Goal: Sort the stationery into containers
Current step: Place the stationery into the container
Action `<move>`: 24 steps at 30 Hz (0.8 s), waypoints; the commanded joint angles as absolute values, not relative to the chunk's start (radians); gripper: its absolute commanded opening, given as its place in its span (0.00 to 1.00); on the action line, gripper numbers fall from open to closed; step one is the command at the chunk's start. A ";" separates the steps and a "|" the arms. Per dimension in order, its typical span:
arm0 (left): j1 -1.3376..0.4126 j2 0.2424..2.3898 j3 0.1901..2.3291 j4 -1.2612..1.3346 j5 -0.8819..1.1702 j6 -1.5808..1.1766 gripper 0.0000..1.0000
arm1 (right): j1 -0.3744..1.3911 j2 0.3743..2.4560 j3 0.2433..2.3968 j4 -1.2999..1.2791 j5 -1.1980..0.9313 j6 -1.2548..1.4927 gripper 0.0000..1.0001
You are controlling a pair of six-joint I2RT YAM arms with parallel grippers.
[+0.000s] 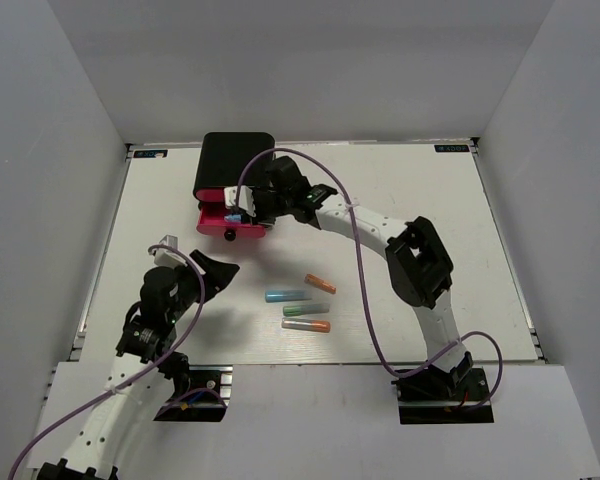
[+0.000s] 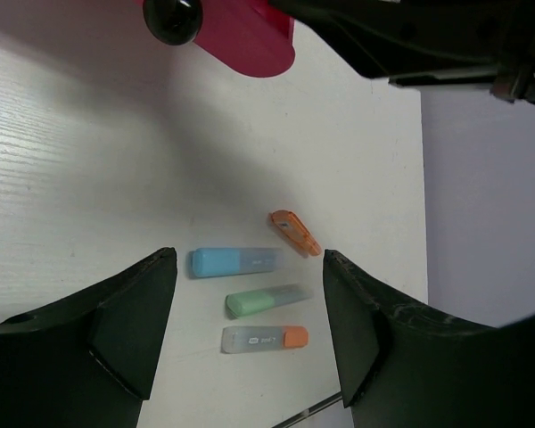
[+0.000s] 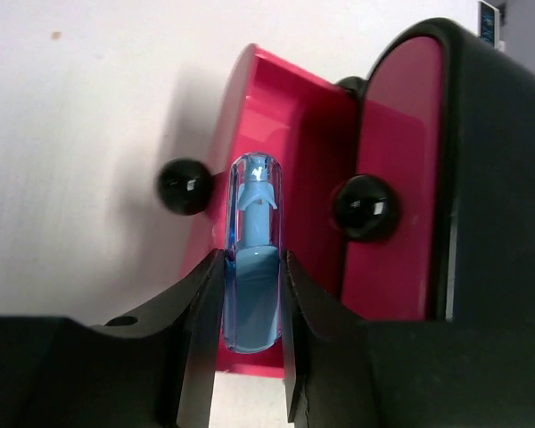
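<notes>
My right gripper [image 3: 250,294] is shut on the blue stick [image 3: 251,259] and holds it over the pulled-out lowest pink drawer [image 3: 276,98] of the black box [image 1: 235,158]. In the top view the right gripper [image 1: 242,214] is at the box's front, the blue stick [image 1: 231,216] in it. My left gripper [image 2: 250,312] is open and empty above the table. Below it lie the light blue stick [image 2: 234,261], green stick [image 2: 266,300], grey stick with orange tip [image 2: 264,338] and orange stick [image 2: 295,232]. The white block is out of view.
The four loose sticks lie together at mid-table in the top view, around the light blue stick [image 1: 288,296]. The open drawer [image 1: 230,228] juts toward me with its black knob [image 1: 230,236]. White walls enclose the table.
</notes>
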State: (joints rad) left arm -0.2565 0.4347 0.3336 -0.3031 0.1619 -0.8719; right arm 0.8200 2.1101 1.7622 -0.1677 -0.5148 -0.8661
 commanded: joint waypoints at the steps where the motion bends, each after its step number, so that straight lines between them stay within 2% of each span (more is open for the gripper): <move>1: -0.258 0.414 0.331 -0.331 0.176 -0.853 0.76 | 0.822 2.121 1.854 -0.101 -0.471 -0.841 0.09; 5: -0.258 0.394 0.331 -0.341 0.176 -0.853 0.76 | 0.824 2.125 1.844 -0.103 -0.460 -0.853 0.20; 6: -0.258 0.385 0.331 -0.341 0.176 -0.853 0.76 | 0.827 2.125 1.841 -0.106 -0.457 -0.854 0.25; 7: -0.258 0.385 0.321 -0.341 0.186 -0.853 0.76 | 0.827 2.125 1.836 -0.103 -0.453 -0.854 0.38; 8: -0.258 0.385 0.321 -0.341 0.186 -0.853 0.76 | 0.824 2.125 1.833 -0.106 -0.449 -0.853 0.42; 10: -0.258 0.385 0.321 -0.331 0.195 -0.853 0.76 | 0.824 2.111 1.827 -0.104 -0.449 -0.845 0.47; 13: -0.258 0.396 0.321 -0.322 0.195 -0.853 0.76 | 0.818 2.050 1.784 -0.063 -0.465 -0.807 0.48; 18: -0.258 0.407 0.311 -0.282 0.195 -0.853 0.76 | 0.805 1.887 1.648 -0.015 -0.459 -0.749 0.46; 21: -0.258 0.428 0.302 -0.259 0.204 -0.853 0.74 | 0.786 1.766 1.512 -0.043 -0.456 -0.680 0.31; 22: -0.258 0.439 0.302 -0.244 0.204 -0.853 0.72 | 0.781 1.697 1.479 -0.102 -0.459 -0.669 0.24; 24: -0.258 0.449 0.279 -0.224 0.228 -0.853 0.61 | 0.767 1.654 1.334 -0.156 -0.474 -0.678 0.18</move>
